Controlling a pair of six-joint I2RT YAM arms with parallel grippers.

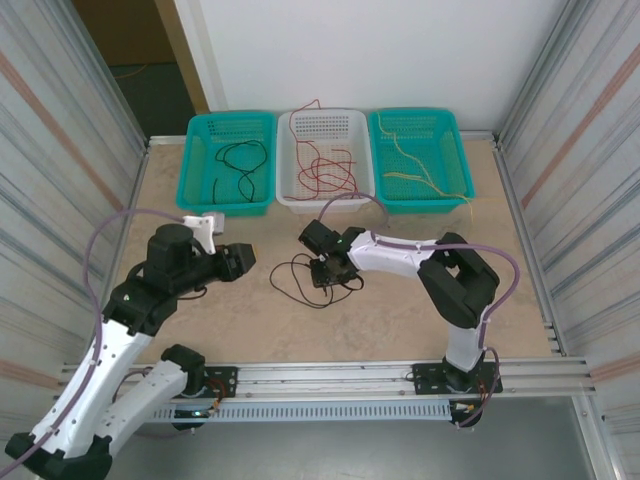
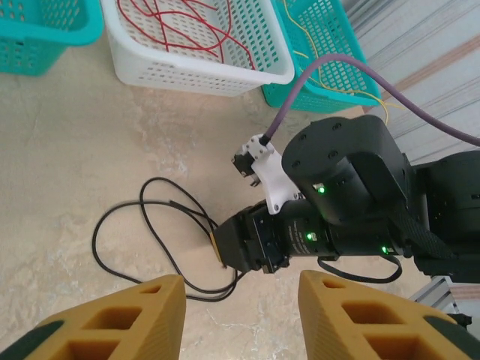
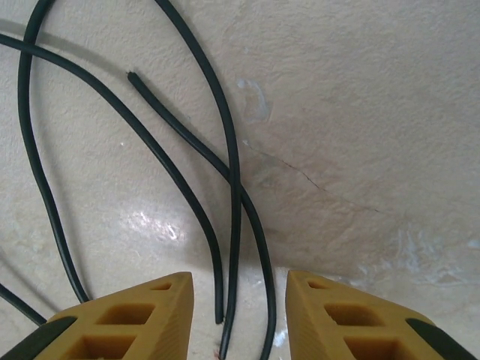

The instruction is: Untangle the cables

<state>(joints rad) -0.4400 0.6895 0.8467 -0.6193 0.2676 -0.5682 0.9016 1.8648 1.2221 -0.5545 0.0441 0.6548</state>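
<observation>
A loose black cable [image 1: 290,275] lies in loops on the table's middle. My right gripper [image 1: 325,270] points straight down onto it. In the right wrist view its yellow fingers [image 3: 135,315] stand apart, and three strands of the black cable [image 3: 235,202] run between them unclamped; one cut end lies just ahead of the left finger. My left gripper [image 1: 250,258] hovers left of the loops, open and holding nothing. In its wrist view [image 2: 240,289] I see the black cable [image 2: 160,179] and the right gripper [image 2: 244,244] ahead.
Three baskets line the back edge. The left teal basket [image 1: 190,190] holds a black cable [image 1: 240,160], the white basket [image 1: 325,205] holds red cables [image 1: 325,170], and the right teal basket [image 1: 425,203] holds pale yellow cables [image 1: 420,170]. Metal walls close in both sides.
</observation>
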